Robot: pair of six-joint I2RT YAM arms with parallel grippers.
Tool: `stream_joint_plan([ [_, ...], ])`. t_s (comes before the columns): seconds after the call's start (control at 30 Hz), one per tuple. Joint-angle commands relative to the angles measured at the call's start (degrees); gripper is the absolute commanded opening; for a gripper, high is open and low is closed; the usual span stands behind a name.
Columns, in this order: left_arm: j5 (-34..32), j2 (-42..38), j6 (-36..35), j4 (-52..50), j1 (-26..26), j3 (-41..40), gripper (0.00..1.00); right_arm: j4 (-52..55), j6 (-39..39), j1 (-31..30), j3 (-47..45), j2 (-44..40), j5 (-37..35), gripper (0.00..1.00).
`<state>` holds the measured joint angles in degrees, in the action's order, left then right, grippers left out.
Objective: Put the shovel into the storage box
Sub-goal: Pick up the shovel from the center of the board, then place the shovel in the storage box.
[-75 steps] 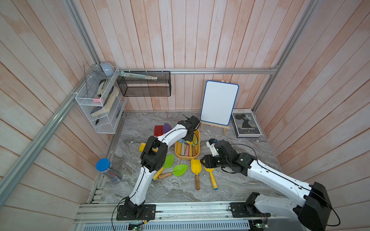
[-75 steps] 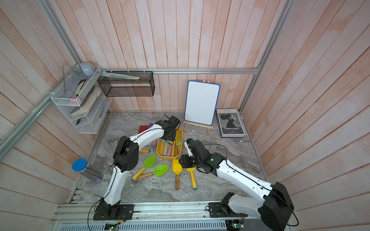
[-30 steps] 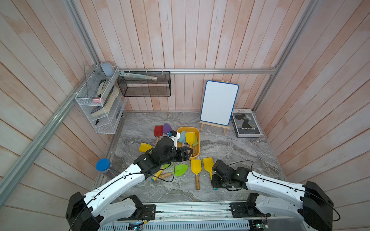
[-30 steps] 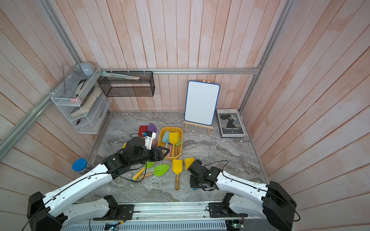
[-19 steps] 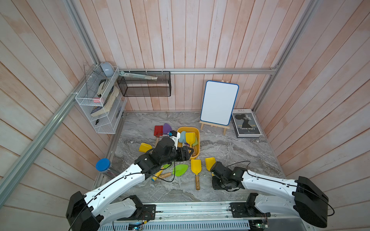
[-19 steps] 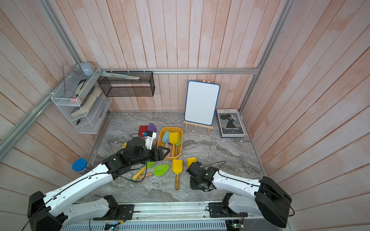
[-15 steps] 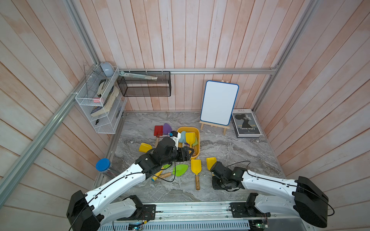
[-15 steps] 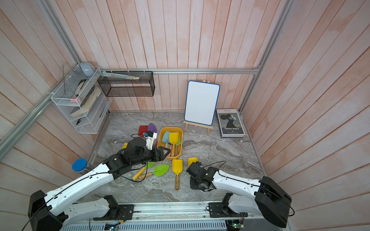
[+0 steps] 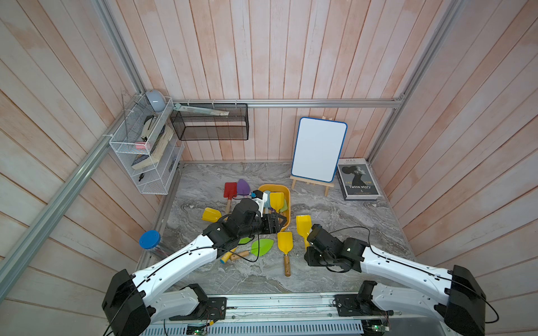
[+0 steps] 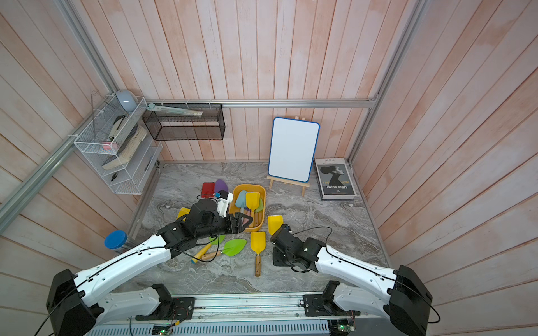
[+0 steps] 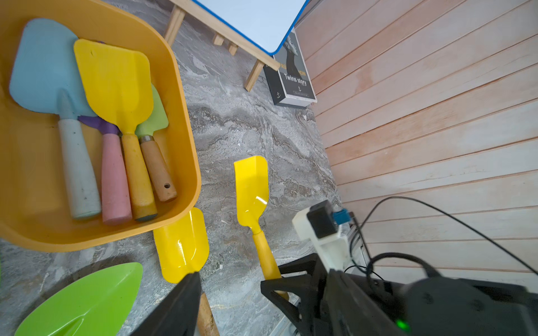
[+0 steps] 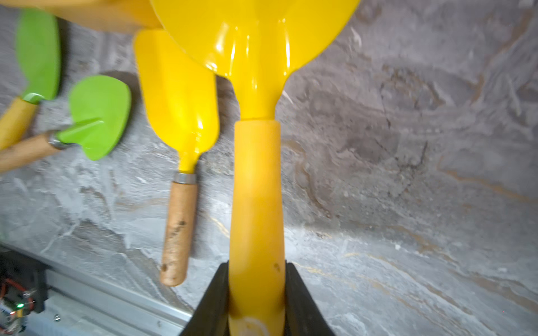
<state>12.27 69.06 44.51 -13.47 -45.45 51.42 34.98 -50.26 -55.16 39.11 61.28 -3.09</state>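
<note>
Gripping one yellow shovel (image 12: 256, 180), right end effector (image 12: 256, 291), left end effector (image 10: 243, 221) open, storage box (image 11: 186, 139) holding four

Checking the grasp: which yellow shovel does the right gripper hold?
The yellow-handled shovel, clamped at its handle end by the right gripper; the wood-handled one beside it lies free.

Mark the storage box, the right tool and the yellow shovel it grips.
storage box (image 11: 180, 122), left wrist view, side wall.
right tool (image 12: 256, 267), right wrist view, between its fingertips.
yellow shovel (image 12: 256, 189), right wrist view, mid handle.
</note>
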Motion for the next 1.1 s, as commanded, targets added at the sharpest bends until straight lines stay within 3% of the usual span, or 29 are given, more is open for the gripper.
stream_joint_plan([
  [0.0, 2.3, 3.2, 0.1, 2.0, -0.3, 1.6, 0.73, 1.6, 3.5, -0.3, 3.9, -1.6, -2.0, 0.0],
  [0.67, -3.8, 18.4, -1.1, 1.2, -0.3, 11.5, 0.61, 0.2, 7.4, -0.3, 10.1, 5.3, -1.2, 0.0],
  [1.0, -5.0, 20.2, -0.8, 1.4, -0.2, 11.5, 0.3, 0.0, 7.5, -0.3, 10.2, 5.3, -0.9, 0.0],
  [1.07, -4.9, 20.5, -0.7, 1.6, -0.3, 11.5, 0.28, 0.1, 7.5, -0.2, 10.2, 5.4, -0.8, 0.0],
])
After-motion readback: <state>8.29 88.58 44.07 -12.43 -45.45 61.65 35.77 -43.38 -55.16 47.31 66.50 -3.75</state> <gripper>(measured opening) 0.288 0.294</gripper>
